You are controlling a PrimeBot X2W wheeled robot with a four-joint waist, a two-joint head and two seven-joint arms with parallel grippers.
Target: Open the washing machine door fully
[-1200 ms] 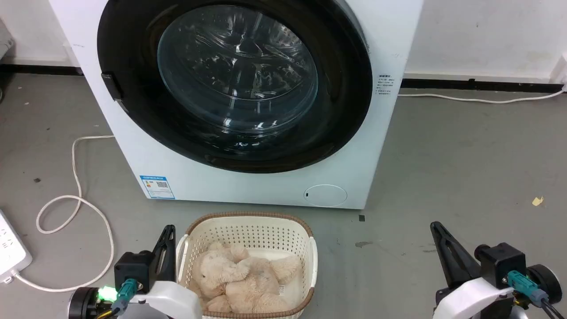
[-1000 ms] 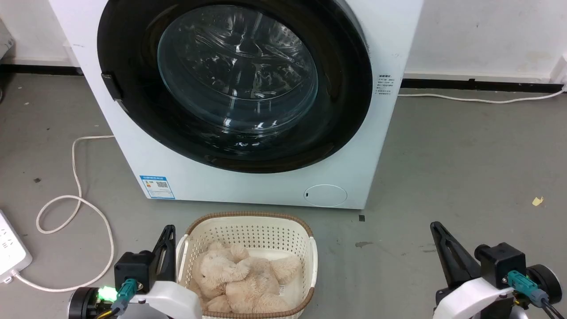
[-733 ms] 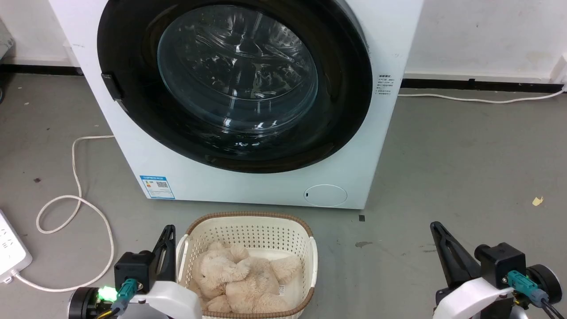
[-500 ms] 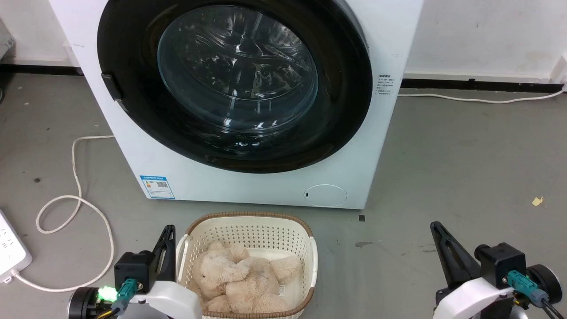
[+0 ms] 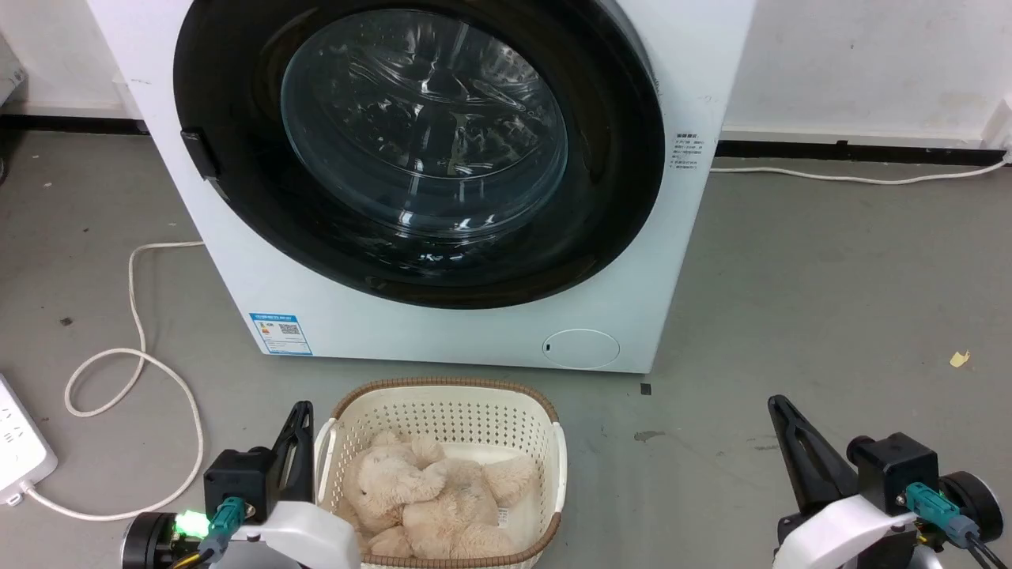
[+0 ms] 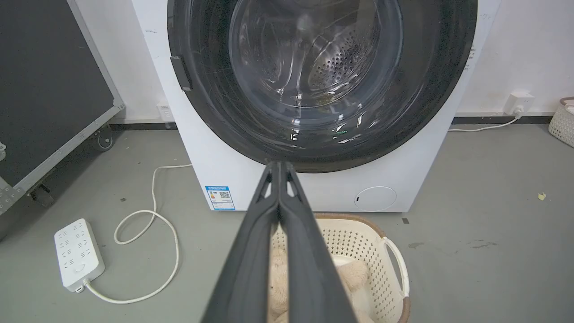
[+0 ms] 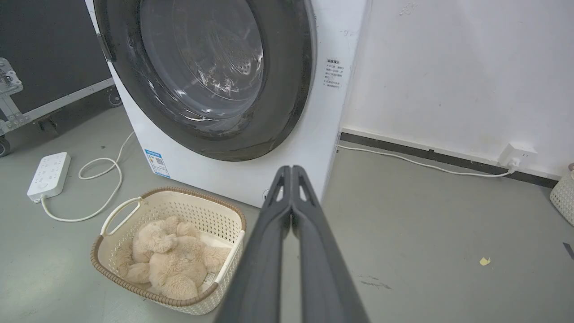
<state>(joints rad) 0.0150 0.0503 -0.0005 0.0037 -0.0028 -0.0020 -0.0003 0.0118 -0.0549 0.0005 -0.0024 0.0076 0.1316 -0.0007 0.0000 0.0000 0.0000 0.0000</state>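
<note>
The washing machine door (image 5: 419, 150) is a big round glossy black disc with a bulging clear glass centre, lying flat against the white machine (image 5: 443, 336). A small dark handle (image 5: 199, 154) sits on its left rim. The same door (image 6: 320, 78) faces me in the left wrist view, and the door (image 7: 204, 74) stands at an angle in the right wrist view. My left gripper (image 5: 300, 411) rests shut and empty at the lower left, beside the basket. My right gripper (image 5: 779, 405) is shut and empty at the lower right, over bare floor. Both are well short of the door.
A cream laundry basket (image 5: 557, 458) holding a beige plush toy (image 5: 431, 498) stands on the floor in front of the machine. A white power strip (image 5: 20, 450) and looping cable (image 5: 138, 356) lie at the left. A black wheeled case (image 6: 49, 89) stands left of the machine.
</note>
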